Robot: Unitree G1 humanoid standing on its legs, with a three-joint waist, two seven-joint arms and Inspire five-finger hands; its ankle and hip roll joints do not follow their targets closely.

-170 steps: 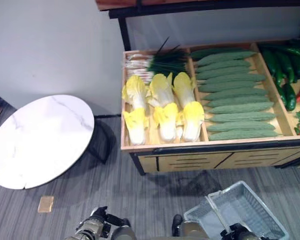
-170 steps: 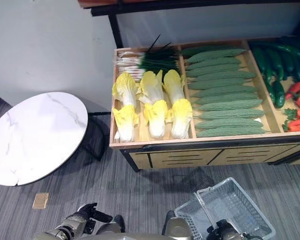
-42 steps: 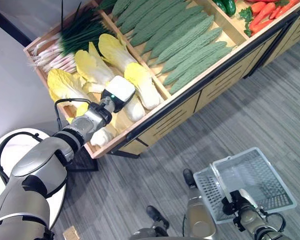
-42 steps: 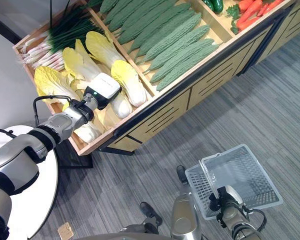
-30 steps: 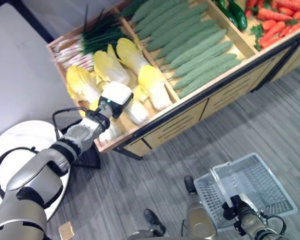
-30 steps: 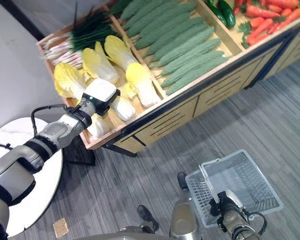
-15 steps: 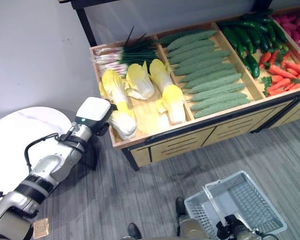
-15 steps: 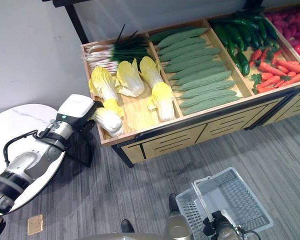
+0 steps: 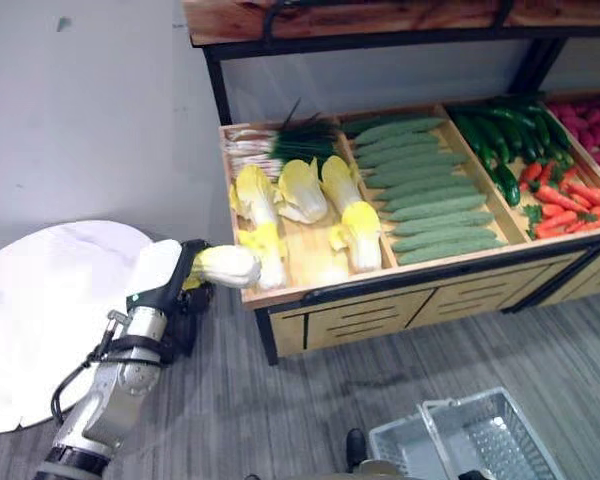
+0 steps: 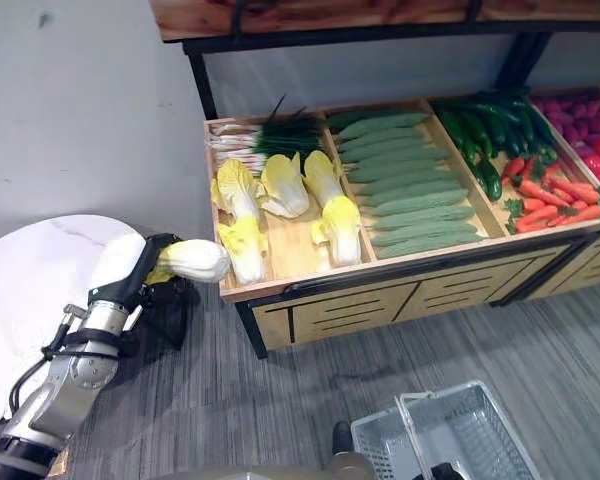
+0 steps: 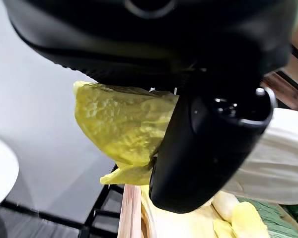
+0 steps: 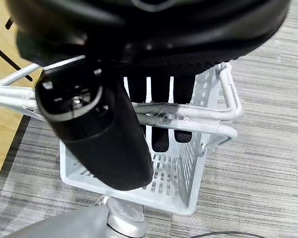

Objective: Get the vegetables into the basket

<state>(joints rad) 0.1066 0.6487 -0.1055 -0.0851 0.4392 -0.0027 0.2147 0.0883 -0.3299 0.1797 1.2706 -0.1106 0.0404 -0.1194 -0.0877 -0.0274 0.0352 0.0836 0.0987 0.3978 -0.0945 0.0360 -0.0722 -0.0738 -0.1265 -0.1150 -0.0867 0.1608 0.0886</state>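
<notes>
Left eye view has the robot's left hand beside the left end of the wooden produce bench, fingers curled round a pale yellow-and-white napa cabbage held just off the bench's front corner. More cabbages lie in the left compartment with green onions behind; ridged green cucumbers fill the next one. A round white marble side table stands on grey striped carpet by a plain grey wall. Lower down, the right hand grips the handle of the white wire basket.
</notes>
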